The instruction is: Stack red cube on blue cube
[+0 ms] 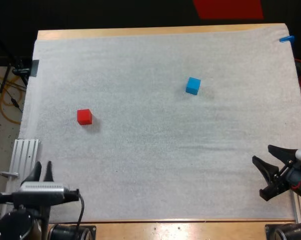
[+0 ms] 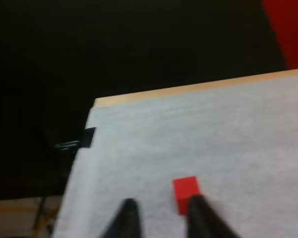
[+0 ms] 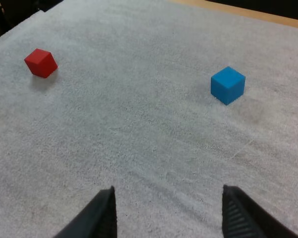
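L pincer (image 1: 42, 170): near-left corner of mat (image 1: 150, 165); jaws a little apart, holding nothing. Sits high at mat edge, clear of work area.
Red cube (image 1: 84, 116): flat on mat, left of centre, ahead of L pincer, roughly in its line. Open on all sides for a grab.
Blue cube (image 1: 192, 85): on mat, right of centre, farther back, well apart from Red cube. Top face bare, fit as base.
R pincer (image 1: 263, 153): right edge of bench (image 1: 165, 226); jaws wide apart, empty. Faces both cubes.
Status: stack not begun; L pincer judged best placed for pickup.

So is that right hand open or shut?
Open: the right hand has its fingers wide apart above the mat, gripping nothing.
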`<control>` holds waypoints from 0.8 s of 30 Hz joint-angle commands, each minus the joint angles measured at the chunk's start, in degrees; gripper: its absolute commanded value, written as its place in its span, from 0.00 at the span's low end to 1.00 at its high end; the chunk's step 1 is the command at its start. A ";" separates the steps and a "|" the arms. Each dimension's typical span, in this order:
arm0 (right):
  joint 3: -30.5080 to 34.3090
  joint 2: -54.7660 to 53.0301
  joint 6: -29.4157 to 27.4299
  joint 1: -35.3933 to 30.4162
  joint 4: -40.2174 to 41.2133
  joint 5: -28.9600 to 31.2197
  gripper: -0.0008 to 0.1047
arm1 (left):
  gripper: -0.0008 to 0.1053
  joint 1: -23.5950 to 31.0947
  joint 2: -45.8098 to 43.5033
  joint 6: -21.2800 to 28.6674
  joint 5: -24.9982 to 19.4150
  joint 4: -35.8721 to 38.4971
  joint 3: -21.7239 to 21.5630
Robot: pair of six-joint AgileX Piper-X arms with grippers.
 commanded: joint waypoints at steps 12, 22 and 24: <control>-0.54 0.07 -0.34 0.03 -5.64 0.00 0.45 | 0.01 2.69 19.65 2.80 -5.42 -4.58 -2.82; -0.54 0.07 -0.34 0.03 -6.79 0.00 0.45 | 0.01 19.55 38.80 8.51 12.86 -9.97 -7.11; -0.54 0.07 -0.34 0.03 -6.79 0.00 0.45 | 0.01 20.24 42.09 10.24 13.38 -10.40 -8.37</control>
